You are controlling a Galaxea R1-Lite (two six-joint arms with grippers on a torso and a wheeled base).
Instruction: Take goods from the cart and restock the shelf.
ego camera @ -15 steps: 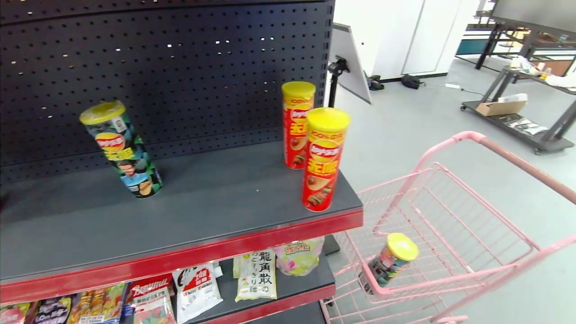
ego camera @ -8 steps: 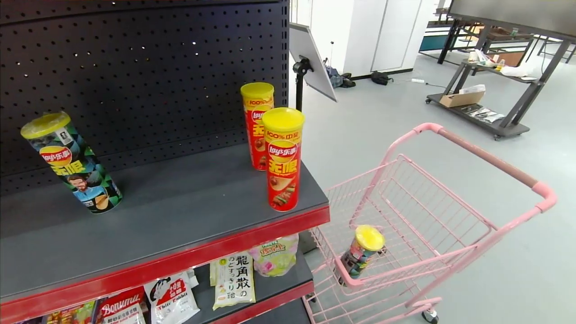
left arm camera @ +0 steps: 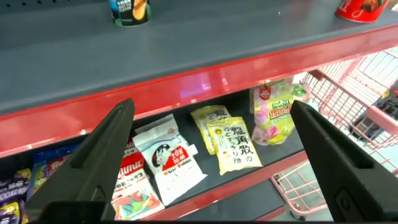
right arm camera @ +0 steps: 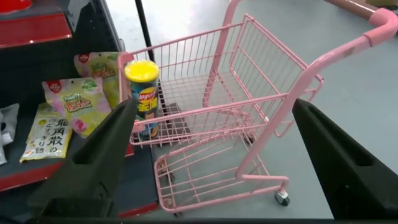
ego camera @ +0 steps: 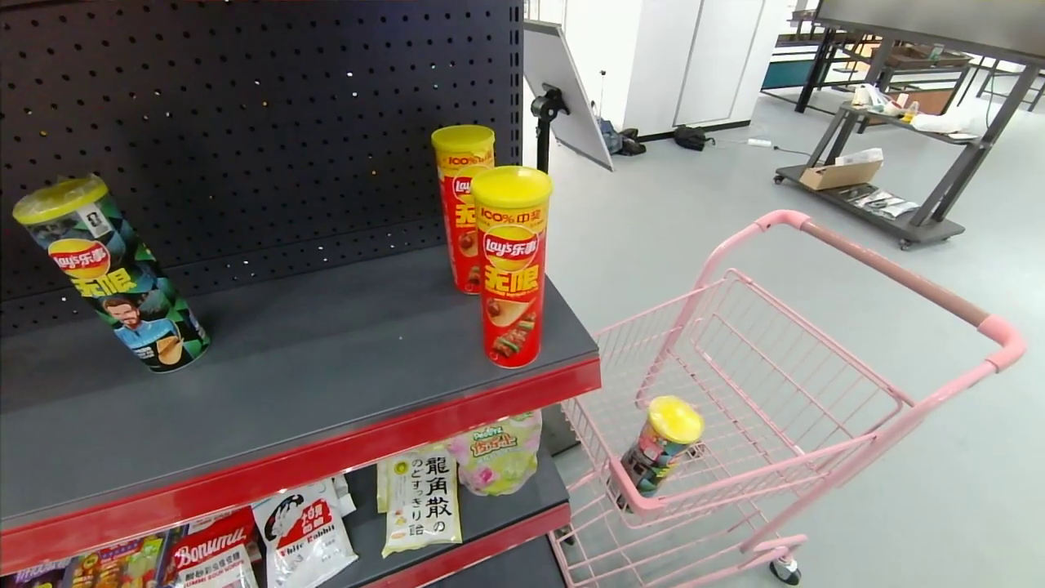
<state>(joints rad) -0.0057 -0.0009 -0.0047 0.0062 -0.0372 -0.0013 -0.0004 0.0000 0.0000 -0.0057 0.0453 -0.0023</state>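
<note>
Left pincer (left arm camera: 214, 165): jaws wide apart, nothing between them, hanging in front of the red front lip of the dark grey metal shelf (left arm camera: 186, 50), level with the lower shelf of flat snack bags (left arm camera: 230, 146). Right pincer (right arm camera: 211, 168): jaws likewise wide apart and empty, held back in front of the pink wire cart (right arm camera: 261, 106). One yellow-lidded multicoloured crisp tube (right arm camera: 143, 93) stands in the cart basket, in the corner nearest the shelf unit, against the wire wall; from the head camera the same tube (ego camera: 660, 445) sits low in the cart (ego camera: 816, 237), which stands just beside the right end of the shelf (ego camera: 326, 384). On the shelf: two red crisp tubes with yellow lids near the right end, both upright, the front red tube (ego camera: 510, 269) close to the lip and the rear red tube (ego camera: 464, 212) just behind it. A green-and-black crisp tube with yellow lid (ego camera: 110, 278) stands well apart at the left, before the black pegboard back panel (ego camera: 245, 122).
</note>
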